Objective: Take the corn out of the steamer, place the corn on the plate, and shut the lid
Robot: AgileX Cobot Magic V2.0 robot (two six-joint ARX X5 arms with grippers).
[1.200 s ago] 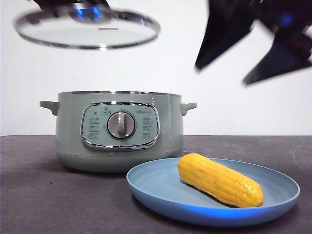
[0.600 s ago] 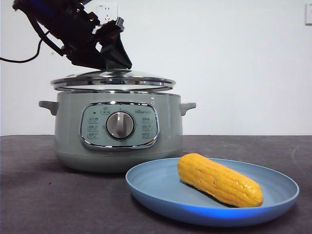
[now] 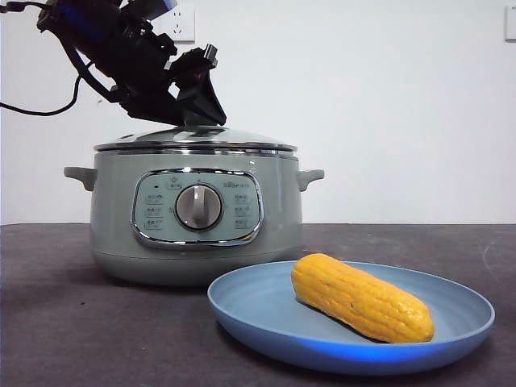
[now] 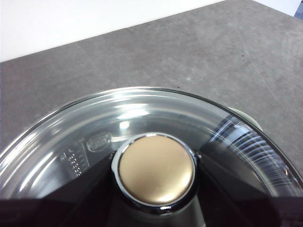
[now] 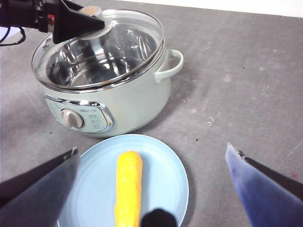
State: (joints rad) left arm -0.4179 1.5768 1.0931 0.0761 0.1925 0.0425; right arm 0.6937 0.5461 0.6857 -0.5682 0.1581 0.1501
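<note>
- Left gripper (image 4: 154,208): jaws closed on the knob (image 4: 155,169) of the lid (image 3: 195,139), which sits on the pot (image 3: 193,230).
- Right gripper (image 5: 156,189): jaws wide, empty, above the plate (image 5: 168,170).
- Corn (image 3: 360,297) lies on the plate; the pot looks empty through the glass.
- Tabletop (image 3: 72,339) carries both.

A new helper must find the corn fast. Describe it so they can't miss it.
Start at the green steamer with the glass lid. In front of it sits a blue plate. The corn lies on that plate: a bumpy yellow-orange cob, the only thing on it.
</note>
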